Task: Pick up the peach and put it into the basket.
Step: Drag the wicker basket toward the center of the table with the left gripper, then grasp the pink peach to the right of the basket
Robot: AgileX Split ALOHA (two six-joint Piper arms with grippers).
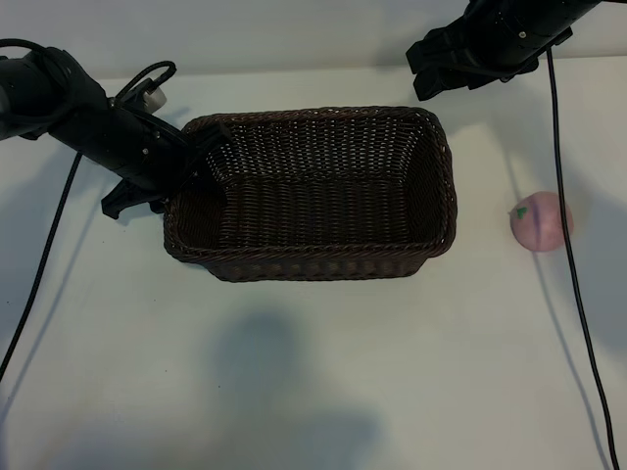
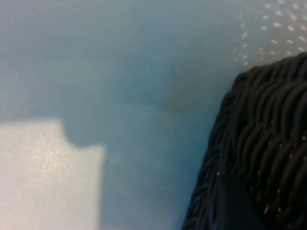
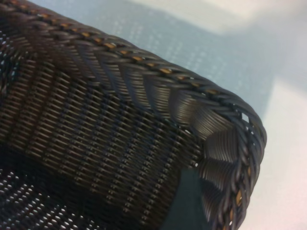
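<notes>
One peach (image 1: 540, 221), likely light & soft: you grip it gently across its middle w/ right gripper (image 1: 423, 80), fingers spread; left gripper (image 1: 201, 160) pinches basket (image 1: 313, 266) rim.

Black arms (image 1: 108, 132), apparently black cables (image 1: 573, 284).

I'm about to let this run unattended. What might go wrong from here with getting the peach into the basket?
1. The peach is round and lies on bare table beside the basket; a nudge may roll it away.
2. A cable trails right past the peach and may knock it as the right gripper descends.
3. The left gripper sits at the basket's rim; any movement may shift the basket.
</notes>
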